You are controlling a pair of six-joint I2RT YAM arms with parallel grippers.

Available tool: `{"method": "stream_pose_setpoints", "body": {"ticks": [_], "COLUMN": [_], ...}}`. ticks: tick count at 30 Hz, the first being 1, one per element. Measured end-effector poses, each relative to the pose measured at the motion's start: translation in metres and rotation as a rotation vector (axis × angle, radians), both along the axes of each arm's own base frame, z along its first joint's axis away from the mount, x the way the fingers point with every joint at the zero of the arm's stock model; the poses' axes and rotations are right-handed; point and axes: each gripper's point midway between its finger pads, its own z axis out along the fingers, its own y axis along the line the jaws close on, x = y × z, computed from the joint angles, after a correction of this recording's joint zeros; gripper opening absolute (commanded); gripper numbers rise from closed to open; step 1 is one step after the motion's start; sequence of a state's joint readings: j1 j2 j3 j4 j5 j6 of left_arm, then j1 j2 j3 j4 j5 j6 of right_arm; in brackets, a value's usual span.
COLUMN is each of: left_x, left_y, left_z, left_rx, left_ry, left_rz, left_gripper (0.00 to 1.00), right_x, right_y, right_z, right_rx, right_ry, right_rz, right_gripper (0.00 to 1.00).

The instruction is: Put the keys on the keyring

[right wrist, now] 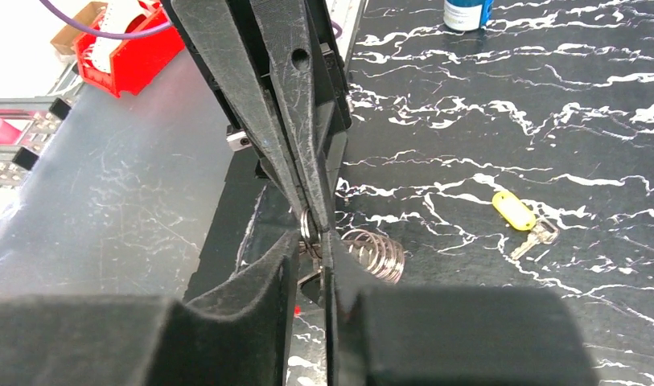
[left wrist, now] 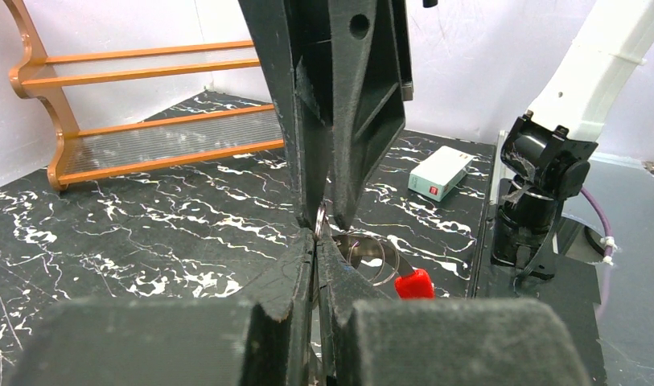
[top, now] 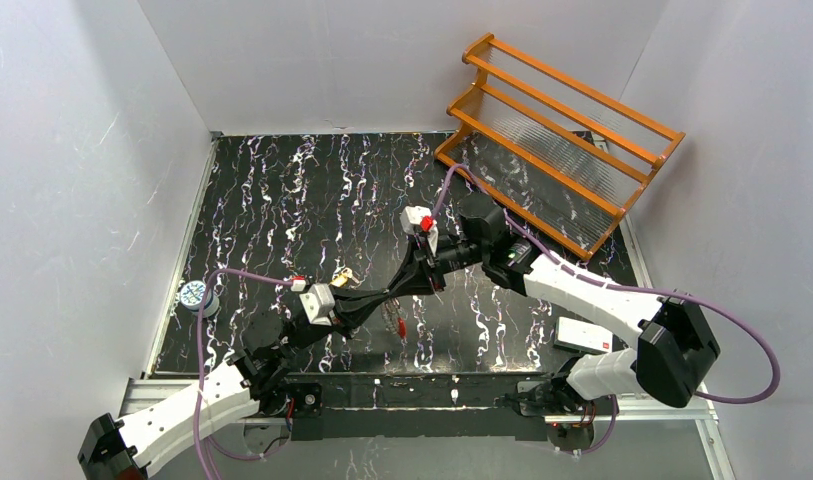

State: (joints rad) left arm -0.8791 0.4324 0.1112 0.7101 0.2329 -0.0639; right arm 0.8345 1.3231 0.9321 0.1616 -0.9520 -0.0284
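Observation:
My two grippers meet tip to tip above the middle of the table. The left gripper is shut on the keyring, a thin silvery wire ring. Its coils are pulled apart beside the jaws. A red part hangs below it. The right gripper comes from the opposite side and is closing on the same ring's edge. A small silvery key with a yellow tag lies on the black marbled table, left of the grippers in the top view. I see no second key.
An orange wooden rack stands at the back right. A white box lies at the front right near the right arm's base. A small blue and white container sits at the table's left edge. White walls enclose the table.

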Motion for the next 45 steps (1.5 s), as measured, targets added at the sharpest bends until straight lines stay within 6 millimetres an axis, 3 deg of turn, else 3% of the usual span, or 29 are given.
{"method": "stream_pose_setpoints", "body": {"ticks": [2, 6, 9, 14, 25, 33, 38, 45], "left_x": [-0.001, -0.001, -0.001, 0.003, 0.021, 0.021, 0.013, 0.002], "left_y": [0.000, -0.001, -0.001, 0.000, 0.003, 0.005, 0.009, 0.005], "left_z": [0.000, -0.001, -0.002, -0.004, 0.013, -0.020, -0.037, -0.042], "left_rx": [0.001, 0.000, 0.003, 0.034, 0.268, 0.472, 0.562, 0.605], "left_ry": [0.000, 0.008, 0.010, 0.011, 0.021, 0.068, 0.095, 0.114], "left_rz": [-0.003, -0.009, -0.010, 0.014, 0.086, 0.062, 0.016, -0.061], "left_gripper": [0.00, 0.00, 0.21, 0.33, 0.38, 0.40, 0.41, 0.37], "right_x": [-0.001, 0.001, 0.001, 0.004, 0.007, -0.009, -0.009, -0.008], "right_y": [0.001, 0.001, 0.001, -0.004, -0.005, 0.002, 0.002, 0.003], "right_z": [-0.001, -0.002, -0.003, -0.010, -0.027, -0.063, -0.064, -0.064], "right_rx": [-0.001, 0.000, -0.006, -0.078, -0.278, -0.455, -0.458, -0.453], "right_ry": [-0.001, -0.008, -0.021, -0.028, -0.134, -0.156, -0.155, -0.158], "right_rz": [0.002, 0.001, 0.002, -0.021, -0.038, 0.012, 0.012, 0.011], "right_gripper": [0.03, 0.01, 0.01, 0.01, 0.01, 0.01, 0.01, 0.01]}}
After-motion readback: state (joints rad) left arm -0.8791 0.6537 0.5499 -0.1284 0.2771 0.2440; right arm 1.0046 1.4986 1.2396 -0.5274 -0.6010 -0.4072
